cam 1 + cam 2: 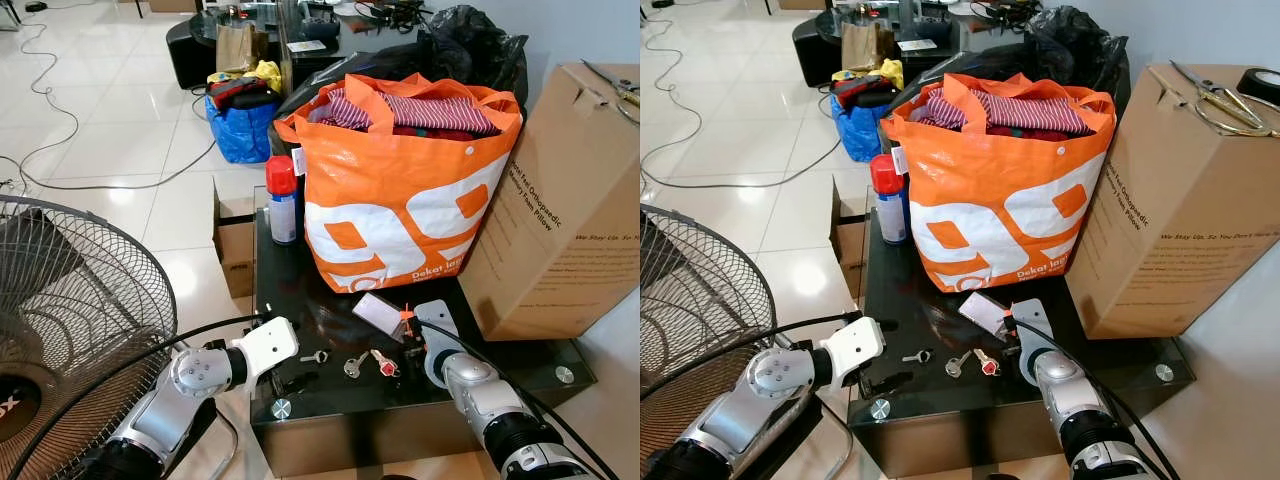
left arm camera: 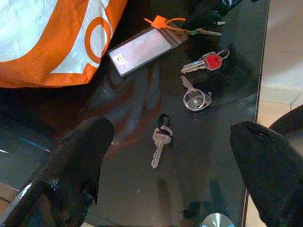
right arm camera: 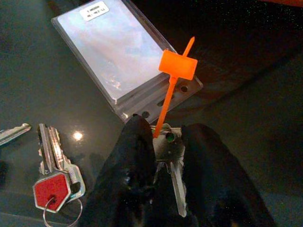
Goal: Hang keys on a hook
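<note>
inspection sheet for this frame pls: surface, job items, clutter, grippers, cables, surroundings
Surface: low black glass table, glossy, with round metal fittings at the corners.
Job's things: key with clear card tag and orange zip tie; red-capped key; silver key on a ring; small key lying apart. Hook: nothing seen.
Clutter: orange shopping bag full of clothes, spray can, cardboard box with scissors on top.
Grippers: left gripper open, above the small key; right gripper closed on the tagged key.
Cables: black cables along both arms; a cable on the tiled floor.
Surroundings: fan guard, blue bag, black bin bag.
</note>
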### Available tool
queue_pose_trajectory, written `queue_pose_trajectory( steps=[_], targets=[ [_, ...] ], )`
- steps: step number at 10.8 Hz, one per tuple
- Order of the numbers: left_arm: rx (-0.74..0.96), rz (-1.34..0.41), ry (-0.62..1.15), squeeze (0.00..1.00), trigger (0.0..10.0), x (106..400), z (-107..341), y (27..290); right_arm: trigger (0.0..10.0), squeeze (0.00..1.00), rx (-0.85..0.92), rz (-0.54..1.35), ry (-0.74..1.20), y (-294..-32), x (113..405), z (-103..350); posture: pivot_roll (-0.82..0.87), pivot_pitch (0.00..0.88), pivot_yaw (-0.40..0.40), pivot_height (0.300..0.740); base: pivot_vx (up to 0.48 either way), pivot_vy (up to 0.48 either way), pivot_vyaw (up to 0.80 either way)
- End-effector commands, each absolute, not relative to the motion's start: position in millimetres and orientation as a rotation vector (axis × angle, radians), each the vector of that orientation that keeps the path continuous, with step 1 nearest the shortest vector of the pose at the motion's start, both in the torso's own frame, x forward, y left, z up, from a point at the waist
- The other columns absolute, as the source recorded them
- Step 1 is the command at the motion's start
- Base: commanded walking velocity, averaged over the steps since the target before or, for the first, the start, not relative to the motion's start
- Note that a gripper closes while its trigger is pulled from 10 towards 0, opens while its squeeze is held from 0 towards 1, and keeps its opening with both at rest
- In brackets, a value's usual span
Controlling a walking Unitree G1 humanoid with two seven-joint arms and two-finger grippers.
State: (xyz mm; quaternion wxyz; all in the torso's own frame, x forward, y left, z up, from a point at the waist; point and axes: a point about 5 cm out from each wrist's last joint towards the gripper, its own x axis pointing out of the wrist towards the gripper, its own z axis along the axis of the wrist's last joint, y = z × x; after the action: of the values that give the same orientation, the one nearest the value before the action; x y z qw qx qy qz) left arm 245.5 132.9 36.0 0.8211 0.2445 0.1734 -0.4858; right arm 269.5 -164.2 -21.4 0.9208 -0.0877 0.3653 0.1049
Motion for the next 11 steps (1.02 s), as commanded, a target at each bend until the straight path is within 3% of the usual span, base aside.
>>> queue_pose_trajectory(
  steps=[1, 8, 11],
  targets=[
    [0.521, -1.038, 0.374, 0.0, 10.0, 247, 37, 133, 0.0, 0.0, -0.171, 0.211, 0.747, -165, 271, -21, -0.17, 0.0, -0.004, 0.74, 0.0, 0.0, 0.0],
    [0.526, -1.043, 0.373, 0.0, 10.0, 249, 36, 130, 0.0, 0.0, -0.142, 0.211, 0.739, -161, 271, -21, -0.17, 0.0, -0.006, 0.74, 0.0, 0.0, 0.0],
    [0.524, -1.04, 0.37, 0.0, 10.0, 249, 36, 129, 0.0, 0.0, -0.131, 0.229, 0.744, -171, 267, -21, -0.16, 0.0, -0.01, 0.74, 0.0, 0.0, 0.0]
  ],
)
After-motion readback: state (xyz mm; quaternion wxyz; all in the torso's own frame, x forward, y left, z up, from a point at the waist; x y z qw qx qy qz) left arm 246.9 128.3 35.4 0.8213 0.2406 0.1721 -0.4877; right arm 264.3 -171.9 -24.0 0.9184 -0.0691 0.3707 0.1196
